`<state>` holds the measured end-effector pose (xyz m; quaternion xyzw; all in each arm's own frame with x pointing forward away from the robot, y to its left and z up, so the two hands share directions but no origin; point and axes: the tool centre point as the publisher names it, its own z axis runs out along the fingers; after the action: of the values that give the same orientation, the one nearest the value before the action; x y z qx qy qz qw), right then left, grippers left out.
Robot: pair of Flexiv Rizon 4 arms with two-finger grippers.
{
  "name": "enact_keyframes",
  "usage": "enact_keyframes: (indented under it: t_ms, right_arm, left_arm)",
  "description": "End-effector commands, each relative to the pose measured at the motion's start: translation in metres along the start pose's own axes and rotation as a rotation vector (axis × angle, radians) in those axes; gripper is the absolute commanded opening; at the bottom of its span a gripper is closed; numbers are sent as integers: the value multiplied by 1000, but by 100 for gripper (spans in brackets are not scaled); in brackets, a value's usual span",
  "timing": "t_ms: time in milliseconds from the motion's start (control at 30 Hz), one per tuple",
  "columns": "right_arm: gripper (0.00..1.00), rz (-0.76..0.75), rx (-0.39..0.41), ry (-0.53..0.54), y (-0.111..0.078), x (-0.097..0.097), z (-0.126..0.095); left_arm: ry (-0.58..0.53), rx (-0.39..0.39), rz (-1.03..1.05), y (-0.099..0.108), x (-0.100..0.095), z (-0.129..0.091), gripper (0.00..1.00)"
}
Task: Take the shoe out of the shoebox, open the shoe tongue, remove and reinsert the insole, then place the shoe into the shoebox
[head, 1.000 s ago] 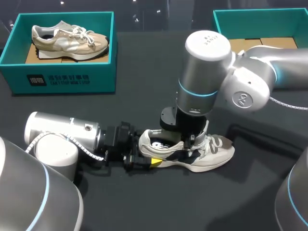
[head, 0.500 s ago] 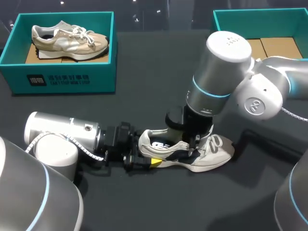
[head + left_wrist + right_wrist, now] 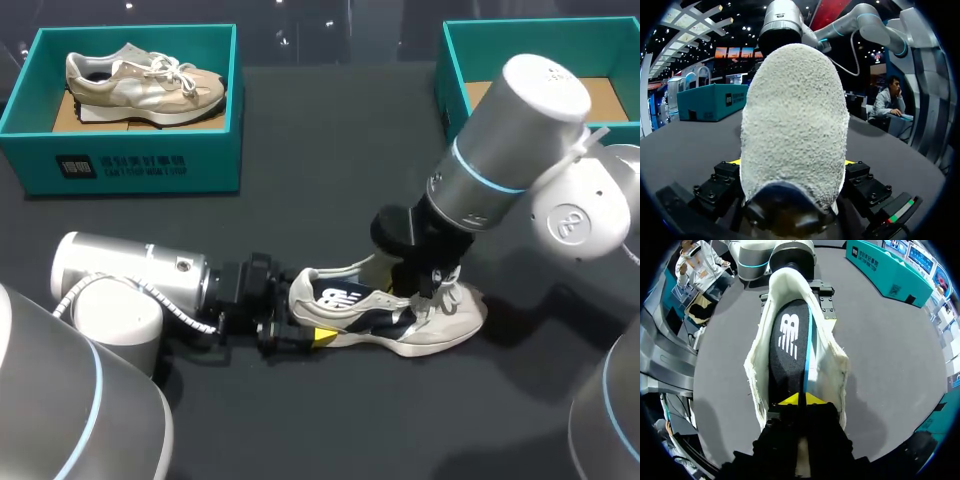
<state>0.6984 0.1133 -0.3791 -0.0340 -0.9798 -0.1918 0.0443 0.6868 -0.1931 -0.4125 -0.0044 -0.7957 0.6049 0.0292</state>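
Two grips share one shoe (image 3: 445, 322), which lies on its sole on the table (image 3: 300, 200), well apart from both teal boxes. The left gripper (image 3: 300, 335) comes in low at the heel, its fingers parted only as wide as the heel and pressed to it from both sides. The right gripper (image 3: 425, 288) stands over the laces, its yellow tips pinched together on the insole (image 3: 345, 298), which sits tilted up in the opening. I judge the shoe light, with a soft upper and a firmer sole, so the stiffened heel is the sound place to clamp it. The insole looks thin and floppy. Pinched at one spot it is likely to bend and drag on the lining, so a hold close to its end and a pull along the shoe's length should suit it. The loose laces could snag. The left wrist view shows only the pebbled heel between two slivers of yellow, and nothing of the insole. The right wrist view looks down the opening and shows the tips closed on the dark insole, though not whether its forepart is free of the toe. The head view shows the left box (image 3: 130, 165) holding a second shoe (image 3: 145, 80) and the right box (image 3: 455, 70).
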Motion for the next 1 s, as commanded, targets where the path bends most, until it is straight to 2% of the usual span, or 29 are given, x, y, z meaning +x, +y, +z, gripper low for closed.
enact_keyframes:
  t_ms: [33, 300, 467, 767, 833, 1000]
  right_arm:
    - [0, 2, -85, -3, -15, 0, -6]
    - [0, -41, -152, 1, -20, 0, -9]
    - [0, -99, -174, -5, -11, 3, -13]
    - [0, -235, -129, 4, 24, 8, -16]
    - [0, -244, -130, 8, 27, 8, -15]
    - [0, -224, -76, 22, 31, 5, -11]
  left_arm:
    - [-1, -2, 0, 3, 1, -1, 0]
    - [-1, -2, 0, 3, 1, -1, 0]
    - [-1, -2, 0, 3, 1, -1, 0]
    - [-1, -2, 0, 3, 1, -1, 0]
    - [-1, -2, 0, 3, 1, -1, 0]
    - [-1, -2, 0, 3, 1, -1, 0]
